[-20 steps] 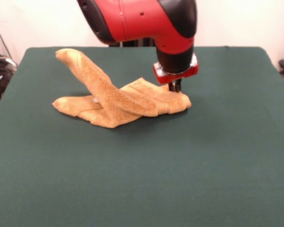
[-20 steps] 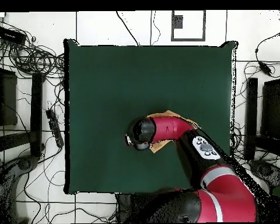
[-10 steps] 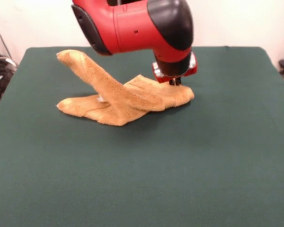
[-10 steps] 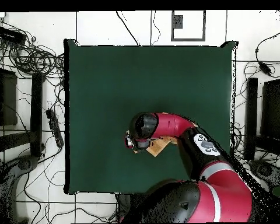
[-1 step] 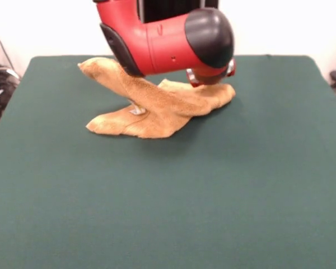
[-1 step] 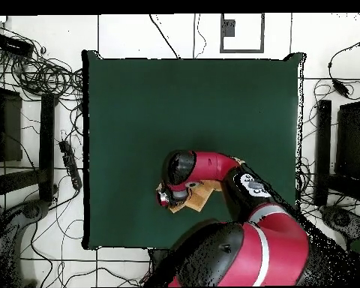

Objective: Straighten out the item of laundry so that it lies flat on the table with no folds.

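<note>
The item of laundry (image 5: 157,106), an orange-tan terry towel, lies crumpled on the green table (image 5: 168,213), far of centre. One twisted fold rises toward the far left, and a small white tag shows near the middle. My gripper (image 5: 211,84) is at the towel's right end, mostly hidden under the red and black wrist. That end is raised up to it, so the gripper looks shut on the cloth. In the overhead view the gripper (image 6: 166,197) and a strip of towel (image 6: 199,196) show beneath the arm, close to the table's (image 6: 183,105) bottom edge.
The arm's thick red link (image 5: 157,39) hangs over the towel and hides its far part. Cables and dark equipment (image 6: 40,82) lie on the floor around the table, with more cables (image 5: 0,84) off the left edge in the front view.
The gripper has moved toward the table's far side with the towel's right end. The whole towel slid along with it, and the raised fold now stands lower.
</note>
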{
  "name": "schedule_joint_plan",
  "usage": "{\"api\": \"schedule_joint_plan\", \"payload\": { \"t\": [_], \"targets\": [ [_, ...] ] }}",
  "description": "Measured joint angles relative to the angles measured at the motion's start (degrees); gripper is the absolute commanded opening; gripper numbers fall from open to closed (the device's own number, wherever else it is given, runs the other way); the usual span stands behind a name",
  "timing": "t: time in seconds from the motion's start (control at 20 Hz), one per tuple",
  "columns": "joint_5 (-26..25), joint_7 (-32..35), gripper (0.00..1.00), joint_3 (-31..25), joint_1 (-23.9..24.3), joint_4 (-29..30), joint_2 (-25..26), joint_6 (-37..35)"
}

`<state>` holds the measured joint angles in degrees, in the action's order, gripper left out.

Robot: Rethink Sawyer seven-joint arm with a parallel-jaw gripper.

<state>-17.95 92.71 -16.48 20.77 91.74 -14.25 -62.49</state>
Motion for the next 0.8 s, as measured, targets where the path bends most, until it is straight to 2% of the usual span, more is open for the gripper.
{"api": "schedule_joint_plan", "payload": {
  "t": [0.25,0.55,0.8],
  "targets": [
    [-0.28,0.00,0.00,1.50,-1.48,3.69,1.29,-1.27],
    [-3.57,0.00,0.00,3.99,-2.40,9.80,2.06,-0.85],
    [-7.40,0.00,0.00,4.76,-1.50,16.20,0.13,4.48]
  ]
}}
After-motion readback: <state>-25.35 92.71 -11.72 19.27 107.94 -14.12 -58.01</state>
